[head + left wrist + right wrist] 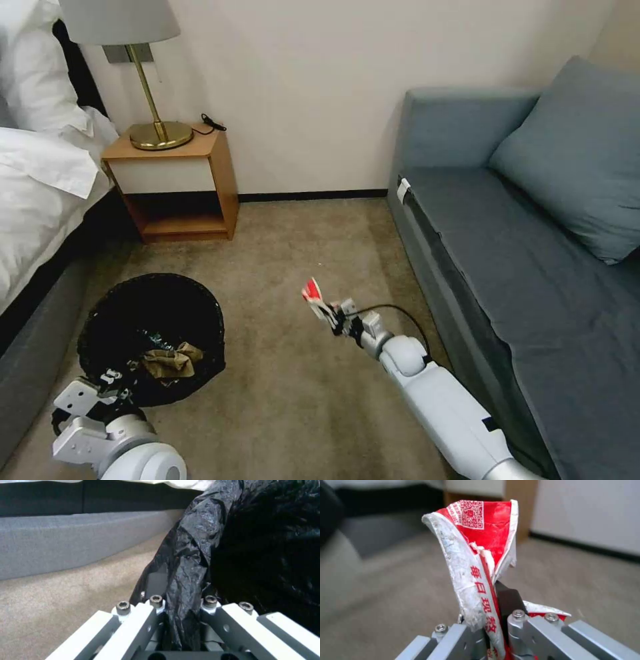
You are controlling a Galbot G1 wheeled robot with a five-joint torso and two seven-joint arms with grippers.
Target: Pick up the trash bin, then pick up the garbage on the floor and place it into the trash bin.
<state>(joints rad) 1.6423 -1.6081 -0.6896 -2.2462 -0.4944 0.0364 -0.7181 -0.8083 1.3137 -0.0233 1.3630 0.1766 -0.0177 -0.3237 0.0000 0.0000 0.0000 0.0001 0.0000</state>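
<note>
Trash, a crumpled red-and-white foil packet (pixel 480 555), sat clamped in my right tool (pixel 327 312), well right of the round black-lined bin (pixel 152 337) my left tool (pixel 181 620) gripped by its rim.

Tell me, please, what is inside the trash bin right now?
Inside the trash bin, a crumpled brown paper bag lies on the black liner, with smaller bits beside it. Anything beneath is hidden.
</note>
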